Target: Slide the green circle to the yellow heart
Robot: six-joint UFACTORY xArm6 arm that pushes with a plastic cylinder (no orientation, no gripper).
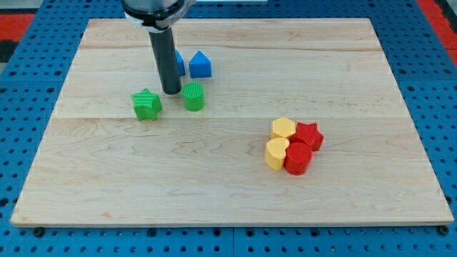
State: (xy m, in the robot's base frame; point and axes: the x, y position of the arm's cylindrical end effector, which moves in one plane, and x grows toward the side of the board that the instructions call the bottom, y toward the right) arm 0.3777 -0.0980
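Note:
The green circle (193, 96) lies on the wooden board left of centre, in the upper half. The yellow heart (276, 153) lies right of centre, lower down, touching a red circle (298, 158). My tip (171, 92) stands just left of the green circle, close to it or touching it, between it and a green star (146, 104). The rod comes down from the view's top.
A yellow hexagon-like block (283, 128) and a red star (309, 135) sit just above the heart and red circle. A blue block (201, 65) lies above the green circle; another blue block (179, 63) is partly hidden behind the rod. The board's edge (228, 225) meets a blue pegboard.

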